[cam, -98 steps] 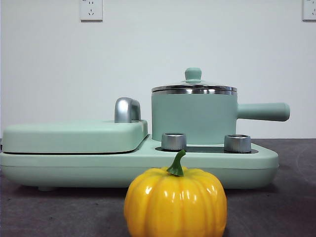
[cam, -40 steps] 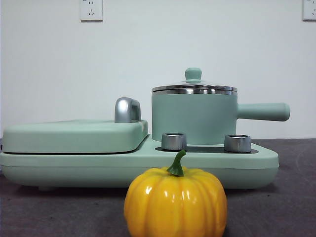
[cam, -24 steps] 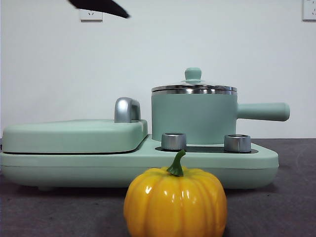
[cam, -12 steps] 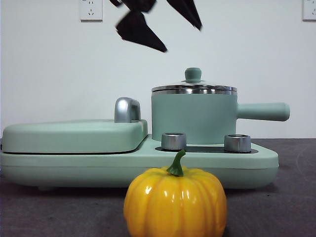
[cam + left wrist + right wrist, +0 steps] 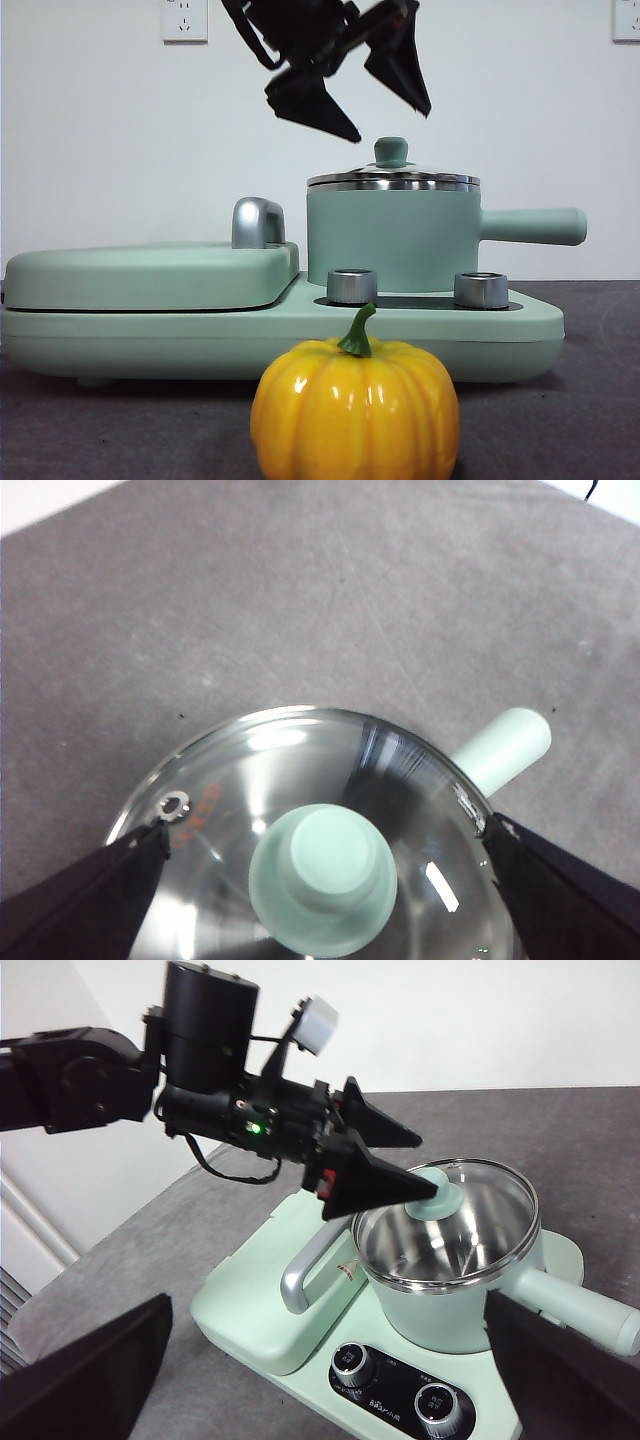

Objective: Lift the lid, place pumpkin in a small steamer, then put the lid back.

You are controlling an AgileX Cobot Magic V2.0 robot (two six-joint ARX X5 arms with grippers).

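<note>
The small steamer (image 5: 390,235) stands on the right side of the appliance base, with the lid (image 5: 393,178) on it. My left gripper (image 5: 388,120) is open just above the lid's mint-green knob (image 5: 391,152), one jaw on each side and neither touching it. In the left wrist view the lid (image 5: 250,780) and its knob (image 5: 322,880) lie between the open jaws, with the steamer's handle (image 5: 505,748) beyond. The pumpkin (image 5: 355,410) sits on the table in front of the base. My right gripper (image 5: 329,1300) is open and empty, held high, looking down on the steamer (image 5: 450,1290).
The wide mint-green base (image 5: 280,340) carries a flat cover (image 5: 150,275) with a chrome handle (image 5: 256,222) on its left, and has two silver knobs (image 5: 352,286) at the front. The steamer's handle (image 5: 530,226) sticks out to the right. The table (image 5: 600,420) is dark grey.
My left gripper has come into the front view from the top left and moved down and right, until it is just over the lid's knob. The lid, steamer and pumpkin have not moved.
</note>
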